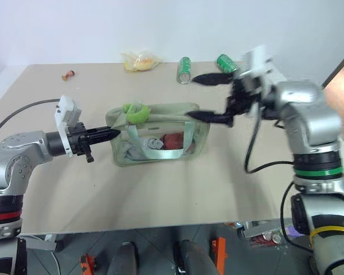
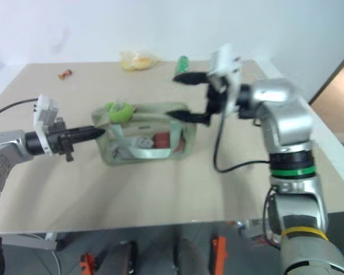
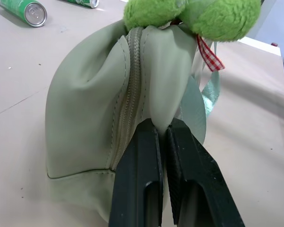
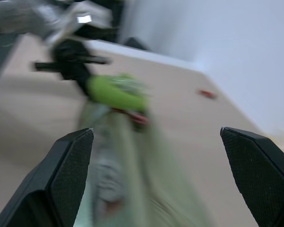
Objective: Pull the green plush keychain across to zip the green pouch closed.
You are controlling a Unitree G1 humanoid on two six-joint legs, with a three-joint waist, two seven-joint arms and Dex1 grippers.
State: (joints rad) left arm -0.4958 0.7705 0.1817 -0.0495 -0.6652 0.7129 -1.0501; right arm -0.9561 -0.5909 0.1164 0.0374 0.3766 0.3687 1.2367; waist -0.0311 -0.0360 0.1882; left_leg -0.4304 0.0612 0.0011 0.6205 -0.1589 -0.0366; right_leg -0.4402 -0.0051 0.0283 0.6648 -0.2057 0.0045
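The pale green pouch (image 1: 155, 137) stands on the table (image 1: 178, 189), its clear side panel facing me. The fuzzy lime-green plush keychain (image 1: 136, 112) rests on top at the pouch's left end, with a red checked tag (image 3: 209, 49) hanging from it. My left gripper (image 1: 116, 133) is shut on a fold of the pouch's left end fabric (image 3: 162, 126), just beside the zipper (image 3: 128, 94). Over the pouch's right end hovers my right gripper (image 1: 192, 97), wide open, pointing left, with nothing between its fingers (image 4: 71, 165). It is apart from the keychain (image 4: 116, 92).
Two green cans (image 1: 184, 70) (image 1: 226, 63) lie at the back of the table, with a yellow plastic bag (image 1: 140, 60) to their left. A small red object (image 1: 69, 73) sits at the far left. The table's front edge runs well below the pouch.
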